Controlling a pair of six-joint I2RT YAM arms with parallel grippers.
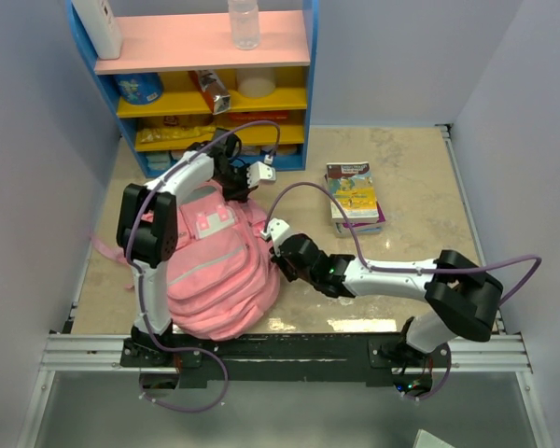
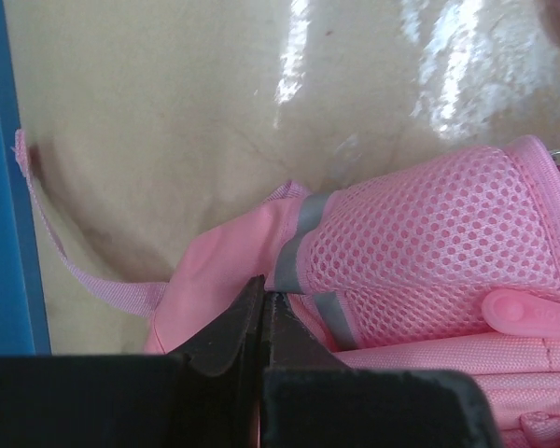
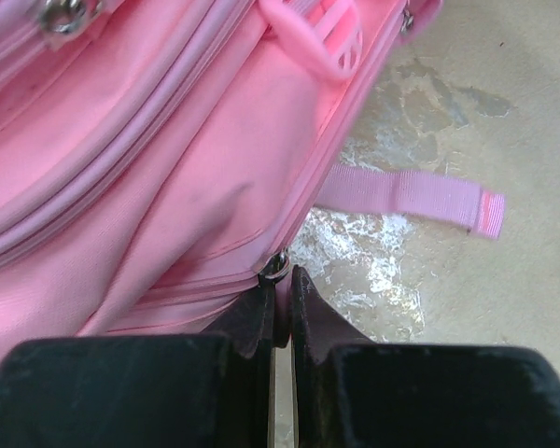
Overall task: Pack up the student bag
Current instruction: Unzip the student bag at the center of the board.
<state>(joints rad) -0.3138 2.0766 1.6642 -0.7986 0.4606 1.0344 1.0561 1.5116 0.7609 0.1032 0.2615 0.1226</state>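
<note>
The student bag (image 1: 215,271), a big pink backpack, lies on the table in front of the left arm. My left gripper (image 1: 241,179) is at the bag's far top end. In the left wrist view its jaws (image 2: 264,291) are shut tight at a fold of pink fabric beside the grey trim (image 2: 297,243) and the mesh pocket (image 2: 429,243). My right gripper (image 1: 282,254) is at the bag's right side. In the right wrist view it (image 3: 283,280) is shut on a zip pull, whose metal ring (image 3: 277,265) shows at the fingertips.
A blue shelf unit (image 1: 205,84) with pink and yellow boards stands at the back, close to the left gripper; its blue side (image 2: 0,187) shows in the left wrist view. A stack of books (image 1: 355,196) lies at the right. A loose pink strap (image 3: 411,194) lies on the table.
</note>
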